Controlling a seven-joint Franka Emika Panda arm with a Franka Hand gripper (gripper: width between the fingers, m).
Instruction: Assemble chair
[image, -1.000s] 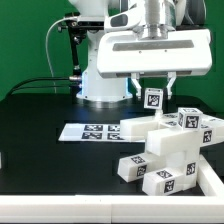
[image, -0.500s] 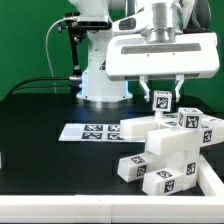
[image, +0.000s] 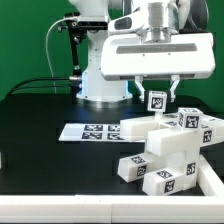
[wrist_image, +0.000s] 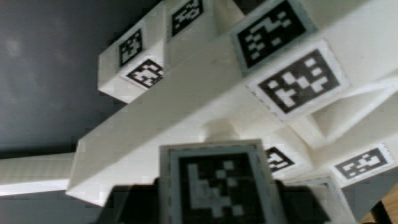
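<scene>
While one claw (image: 158, 96) grips one tagged chair piece (image: 156, 100), one stacked chair body (image: 168, 150) sits below.

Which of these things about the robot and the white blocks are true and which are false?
1. The gripper holds a small white tagged piece up in the air. True.
2. The chunky white plastic chair body sits on a red table. False: the table is black.
3. The flat white marker board lies on the table, on the exterior view's left of the chair body. True.
4. The wall behind the robot is green. True.
5. The small white tagged piece lies flat on the marker board. False: it is up between the gripper's fingers, above the chair body.
</scene>
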